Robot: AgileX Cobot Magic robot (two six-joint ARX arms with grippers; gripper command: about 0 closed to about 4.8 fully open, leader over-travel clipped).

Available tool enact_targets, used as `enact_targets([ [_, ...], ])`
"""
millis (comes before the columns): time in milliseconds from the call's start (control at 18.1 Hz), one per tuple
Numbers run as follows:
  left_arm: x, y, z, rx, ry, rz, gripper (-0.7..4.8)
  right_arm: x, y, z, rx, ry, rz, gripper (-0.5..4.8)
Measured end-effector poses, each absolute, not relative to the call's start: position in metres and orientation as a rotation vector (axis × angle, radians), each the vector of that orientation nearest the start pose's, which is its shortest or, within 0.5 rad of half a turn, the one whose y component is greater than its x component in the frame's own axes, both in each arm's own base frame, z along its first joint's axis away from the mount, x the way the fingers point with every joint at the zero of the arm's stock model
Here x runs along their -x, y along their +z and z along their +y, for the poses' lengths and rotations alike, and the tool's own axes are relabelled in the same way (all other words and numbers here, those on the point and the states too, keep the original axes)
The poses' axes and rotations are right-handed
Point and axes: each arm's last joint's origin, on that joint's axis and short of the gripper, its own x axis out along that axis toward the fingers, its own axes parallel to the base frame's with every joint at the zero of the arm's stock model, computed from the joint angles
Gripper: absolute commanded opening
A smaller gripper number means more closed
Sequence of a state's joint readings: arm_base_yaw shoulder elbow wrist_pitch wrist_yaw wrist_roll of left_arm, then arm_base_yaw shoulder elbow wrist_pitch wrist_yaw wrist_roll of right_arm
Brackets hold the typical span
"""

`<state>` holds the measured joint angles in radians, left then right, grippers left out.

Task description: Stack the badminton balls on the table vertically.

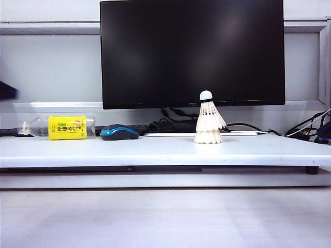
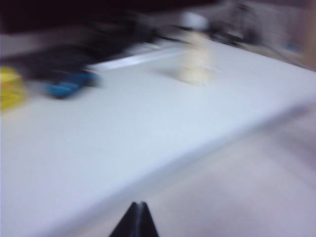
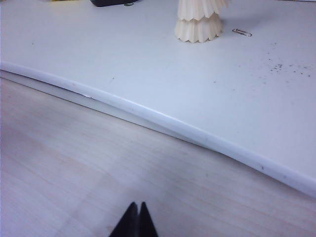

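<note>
stack: 2 badminton balls (image 1: 209, 123) nested upright, cork up, on the table (image 1: 155, 150) before the monitor (image 1: 192, 51) | left gripper (image 2: 137, 219): jaws together, empty, over wood off table's front edge, view blurred | right gripper (image 3: 136, 219): same, closed, empty | judgement: task looks done; retreat wide, avoid jolting board or stack.

Two white badminton balls (image 1: 209, 124) nested upright — cork tip on top, dark-banded — near the table's (image 1: 155, 150) rear edge, right of middle.
</note>
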<state>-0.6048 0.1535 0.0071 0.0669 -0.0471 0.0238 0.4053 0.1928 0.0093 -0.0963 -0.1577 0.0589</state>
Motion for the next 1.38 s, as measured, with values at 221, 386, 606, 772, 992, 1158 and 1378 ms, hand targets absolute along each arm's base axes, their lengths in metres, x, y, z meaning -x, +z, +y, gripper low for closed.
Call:
enact_targets([
  [221,-0.092,0.166,-0.045,-0.025,-0.421,-0.001,-0.06,-0.095,0.142,0.046,-0.022,0.55,0.298,-0.01],
  [386,-0.094,0.169,-0.035,-0.018,-0.326,-0.03,-0.05,-0.096,0.142,0.044,-0.024,0.536,0.297,-0.01],
  [606,-0.096,0.17,-0.024,-0.015,-0.214,-0.048,-0.06,-0.098,0.144,0.036,-0.038,0.456,0.273,-0.01],
  [772,-0.096,0.171,-0.014,-0.015,-0.115,-0.064,-0.06,-0.099,0.148,0.028,-0.05,0.383,0.224,-0.01],
  [992,-0.097,0.171,-0.008,-0.017,-0.046,-0.063,-0.06,-0.1,0.15,0.019,-0.06,0.29,0.194,-0.01],
  [1158,-0.097,0.171,-0.006,-0.018,-0.028,-0.061,-0.06,-0.1,0.151,0.013,-0.065,0.234,0.181,-0.01],
  [1378,-0.097,0.171,-0.006,-0.018,-0.028,-0.061,-0.06,-0.098,0.155,0.008,-0.066,0.186,0.125,-0.01],
])
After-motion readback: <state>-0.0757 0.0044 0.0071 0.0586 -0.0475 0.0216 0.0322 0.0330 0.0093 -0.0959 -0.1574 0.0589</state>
